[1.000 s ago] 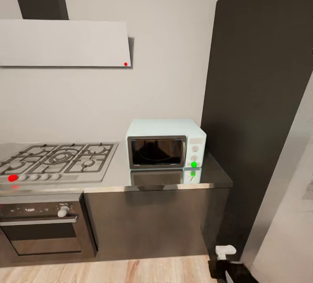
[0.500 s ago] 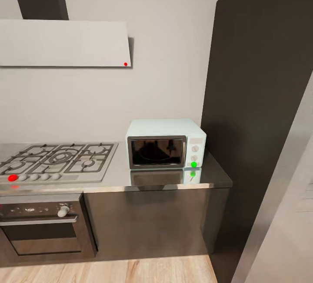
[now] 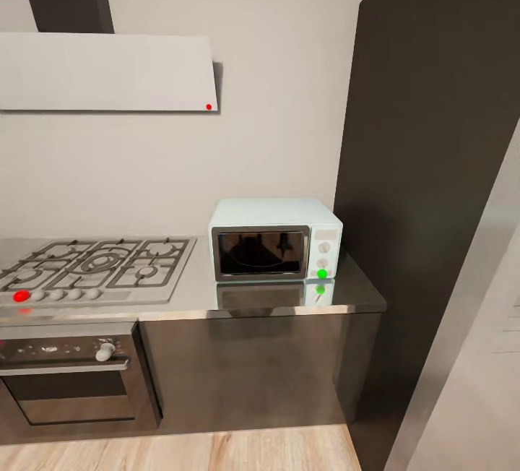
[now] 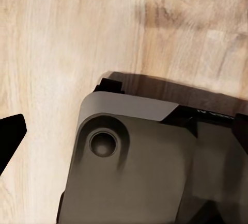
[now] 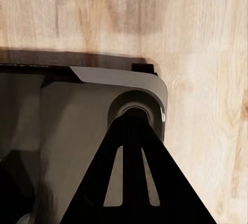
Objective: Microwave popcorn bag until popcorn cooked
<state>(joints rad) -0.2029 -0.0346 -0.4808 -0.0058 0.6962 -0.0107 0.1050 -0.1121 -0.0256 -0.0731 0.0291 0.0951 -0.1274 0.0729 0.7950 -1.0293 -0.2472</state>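
The pale mint-blue microwave [image 3: 274, 240] stands on the grey countertop [image 3: 195, 299] against the wall, beside a tall dark unit [image 3: 433, 167]. Its dark glass door is closed and a round green light [image 3: 322, 273] glows on its white panel. The popcorn bag and the popcorn are hidden or out of view. In the right wrist view, my right gripper [image 5: 132, 182] hangs over wood floor, with its black fingers pressed together on nothing. In the left wrist view, one black finger [image 4: 9, 133] sits far out at the frame's edge, above the floor.
A grey gas hob [image 3: 94, 269] with a red-lit knob lies left of the microwave, above a dark oven [image 3: 72, 377]. A white flat hood [image 3: 108, 70] hangs on the wall. My own grey base [image 4: 155, 172] shows under both wrists. Wood floor [image 3: 217, 449] runs along the cabinets.
A second ago part of my right arm showed at the head view's lower right corner; it has dropped out of that view. The microwave and the camera have stayed put.
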